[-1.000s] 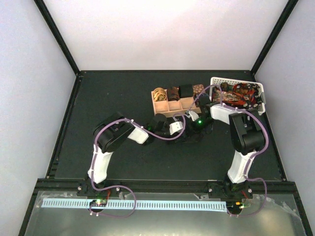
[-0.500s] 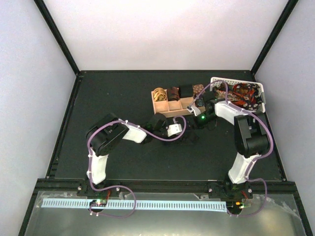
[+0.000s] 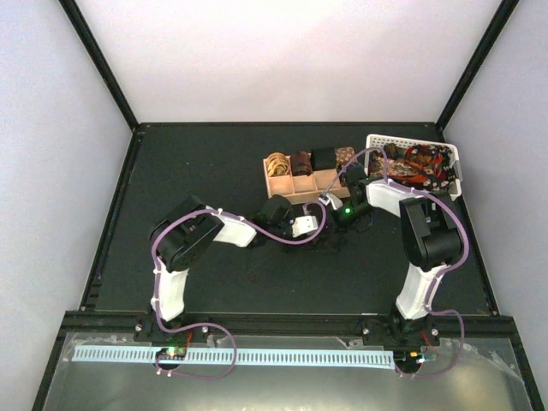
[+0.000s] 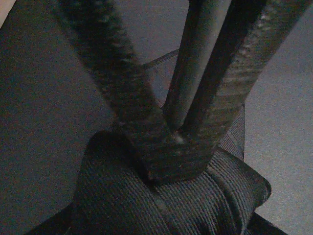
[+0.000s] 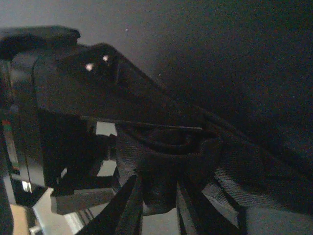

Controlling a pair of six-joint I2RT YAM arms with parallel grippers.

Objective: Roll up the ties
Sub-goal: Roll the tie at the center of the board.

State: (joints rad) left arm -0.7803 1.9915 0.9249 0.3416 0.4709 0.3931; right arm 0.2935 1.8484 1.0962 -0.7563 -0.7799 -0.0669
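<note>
A dark ribbed tie (image 3: pixel 332 241) lies bunched on the black mat between both grippers. My left gripper (image 3: pixel 320 232) is shut on it; in the left wrist view its fingertips (image 4: pixel 171 152) meet on the folded fabric (image 4: pixel 205 200). My right gripper (image 3: pixel 339 223) comes in from the right and is open at the same tie; in the right wrist view a fold of dark fabric (image 5: pixel 164 161) sits between its fingers (image 5: pixel 128 205). Rolled ties, gold (image 3: pixel 276 162), brown (image 3: pixel 301 161) and black (image 3: pixel 323 157), sit in the tan tray (image 3: pixel 295 190).
The white perforated basket (image 3: pixel 377 139) at the back right holds several loose ties (image 3: pixel 419 163). The tray stands just behind the grippers. The left gripper's black body (image 5: pixel 58 98) is close to the right gripper. The mat's raised edges run along both sides.
The right gripper swung toward the tray half a second ago and has come back down a little toward the left gripper. The left gripper has shifted slightly right. Only the left one keeps hold of the dark tie.
</note>
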